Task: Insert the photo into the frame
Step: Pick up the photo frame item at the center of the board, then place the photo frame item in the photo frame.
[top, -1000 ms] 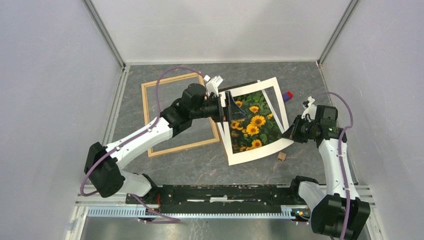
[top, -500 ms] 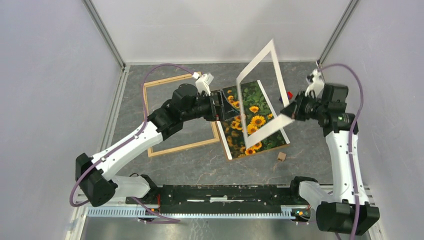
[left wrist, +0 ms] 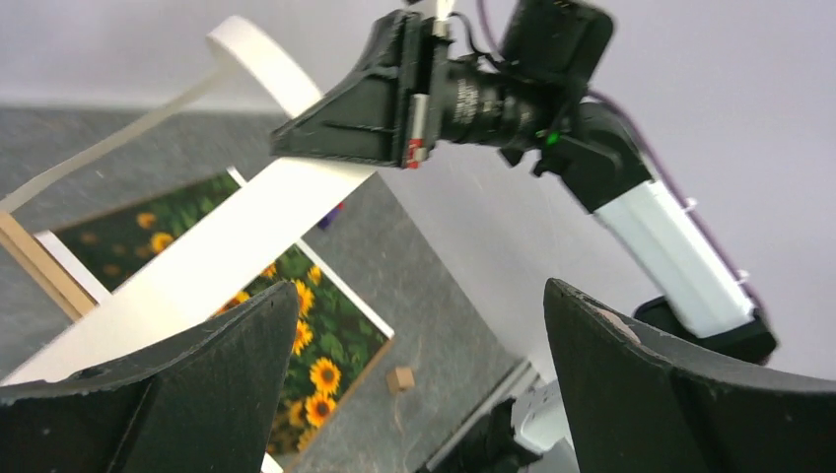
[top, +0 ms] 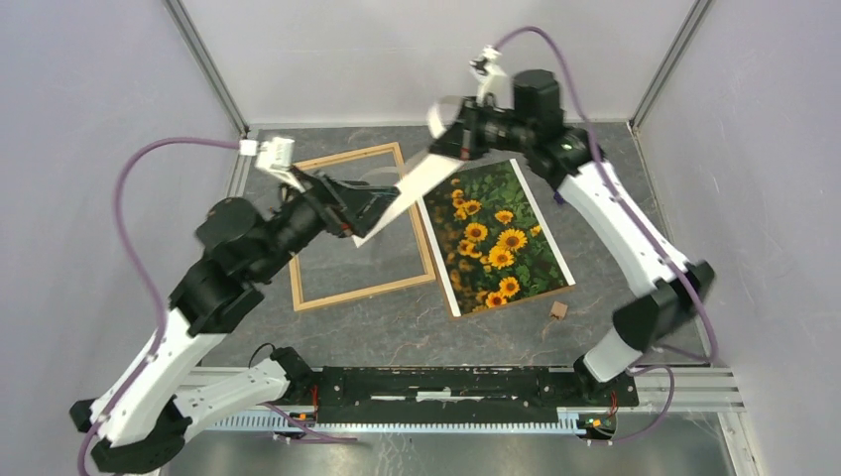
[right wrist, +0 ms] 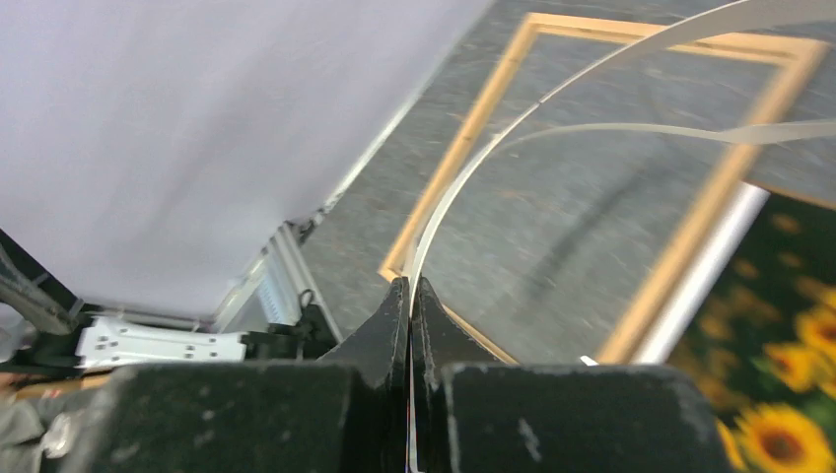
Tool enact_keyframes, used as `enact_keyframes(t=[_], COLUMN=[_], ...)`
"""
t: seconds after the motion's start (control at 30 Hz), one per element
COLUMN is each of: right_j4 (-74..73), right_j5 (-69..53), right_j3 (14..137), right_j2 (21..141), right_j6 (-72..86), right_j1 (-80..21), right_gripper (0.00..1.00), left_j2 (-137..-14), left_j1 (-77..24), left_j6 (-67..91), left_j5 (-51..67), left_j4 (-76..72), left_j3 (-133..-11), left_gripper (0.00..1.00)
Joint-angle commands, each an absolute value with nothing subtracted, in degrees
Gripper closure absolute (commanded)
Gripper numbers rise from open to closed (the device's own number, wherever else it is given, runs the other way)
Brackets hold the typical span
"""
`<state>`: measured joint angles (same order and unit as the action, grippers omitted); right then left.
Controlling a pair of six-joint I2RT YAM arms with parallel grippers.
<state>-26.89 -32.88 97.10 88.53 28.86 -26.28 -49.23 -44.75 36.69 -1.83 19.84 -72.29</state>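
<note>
The sunflower photo (top: pixel 496 238) lies flat on a brown board, right of centre on the table. The frame (top: pixel 294 233), light wood and empty, lies to its left. My right gripper (top: pixel 446 144) hangs above the gap between them, shut on the edge of a white mat border (top: pixel 407 188) that bends down over the frame. The right wrist view shows the right gripper (right wrist: pixel 409 288) pinching the mat (right wrist: pixel 513 128), with the frame (right wrist: pixel 715 202) and photo (right wrist: pixel 789 394) below. My left gripper (top: pixel 372 203) is open and raised beside the mat's lower end. In its own view the left gripper (left wrist: pixel 419 291) holds nothing; the mat (left wrist: pixel 217 256) and photo (left wrist: pixel 315 345) show.
A small wooden block lies near the photo's front right corner and also shows as the block (left wrist: pixel 400 378) in the left wrist view. Pale enclosure walls ring the table. A metal rail (top: pixel 446 382) runs along the near edge.
The right arm has lifted the white mat off the photo and swung it up and left over the frame. The left arm has drawn back to the left and risen, uncovering the photo.
</note>
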Motion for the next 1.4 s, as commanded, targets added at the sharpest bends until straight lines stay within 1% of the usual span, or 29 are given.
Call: enact_keyframes(t=[0.0, 0.07, 0.1, 0.2, 0.3, 0.43, 0.53, 0.67, 0.83, 1.0, 1.13, 1.37], right_j4=[-20.37, -17.96, -14.19, -6.21, -2.31, 10.84, 21.66, 30.52, 34.34, 39.87, 41.19, 37.94], right_j5=[-33.47, -35.49, -36.81, -37.69, -35.65, -33.13, -30.21, -27.82, -27.32, -28.13, -28.92, -29.51], right_j3=[117.14, 123.39, 123.77, 117.37, 106.09, 84.87, 70.15, 58.77, 52.55, 49.17, 49.31, 51.2], right_j2=[98.99, 103.91, 105.01, 103.79, 100.39, 94.99, 93.4, 94.23, 96.55, 99.97, 102.11, 105.72], right_j6=[34.06, 37.51, 39.45, 42.8, 42.05, 46.12, 51.26, 55.02, 55.87, 58.59, 59.29, 58.84], right_j1=[-34.59, -36.28, -36.6, -36.78, -36.73, -35.44, -35.0, -34.71, -34.62, -34.71, -34.91, -35.35], right_gripper=[1.0, 1.0, 1.0, 1.0, 1.0, 1.0, 1.0, 1.0, 1.0, 1.0, 1.0, 1.0], left_j2=[-44.82, -43.04, -42.25, -40.52, -39.94, -40.86, -42.09, -44.11, -46.2, -47.76, -49.33, -50.13], left_j1=[-45.06, -45.0, -45.0, -45.0, -45.02, -45.0, -44.98, -45.01, -45.02, -44.99, -44.98, -45.0], left_j6=[31.81, 31.06, 30.63, 29.09, 28.24, 27.93, 28.72, 29.56, 30.85, 33.16, 33.83, 34.22], left_j5=[-11.97, -14.31, -15.18, -17.67, -18.68, -18.66, -16.75, -13.71, -11.19, -7.5, -5.55, -4.36], left_j4=[22.98, 23.85, 24.11, 24.23, 24.21, 23.86, 23.9, 24.17, 23.98, 21.66, 20.91, 19.72], left_j3=[-75.09, -75.77, -75.89, -76.44, -76.43, -75.19, -74.37, -74.11, -72.38, -70.05, -69.57, -68.4], left_gripper=[0.0, 0.0, 0.0, 0.0, 0.0, 0.0, 0.0, 0.0, 0.0, 0.0, 0.0, 0.0])
